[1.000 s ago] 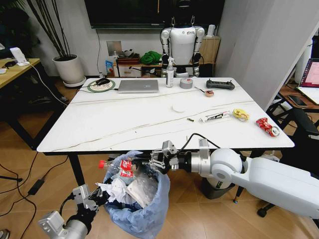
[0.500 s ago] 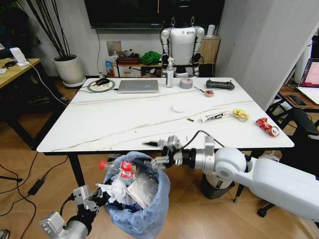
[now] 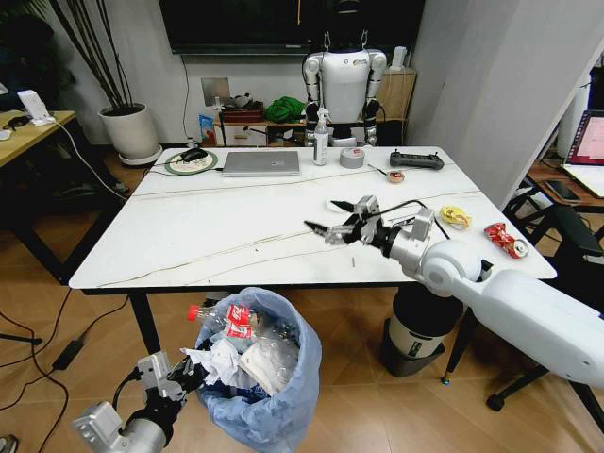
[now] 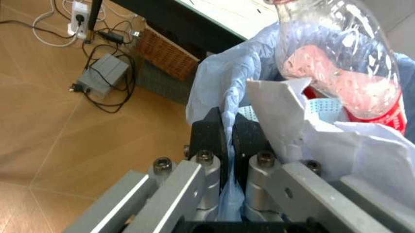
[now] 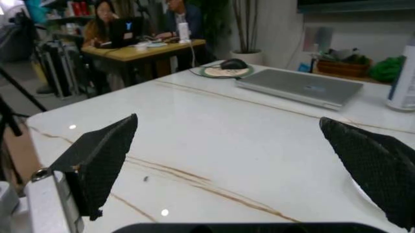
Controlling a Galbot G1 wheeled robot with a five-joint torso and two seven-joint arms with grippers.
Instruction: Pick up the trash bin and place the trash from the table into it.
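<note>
Right pincer wide open, empty above table; left pincer clamped on trash bin liner.

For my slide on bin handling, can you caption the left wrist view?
Left gripper pinches the light-blue bag rim of the trash bin, stuffed with tissues and a bottle.

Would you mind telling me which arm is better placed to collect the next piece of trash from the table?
The right. Its gripper hangs open over the table near the remaining wrappers, while the left gripper is shut on the trash bin bag's rim, holding it.
</note>
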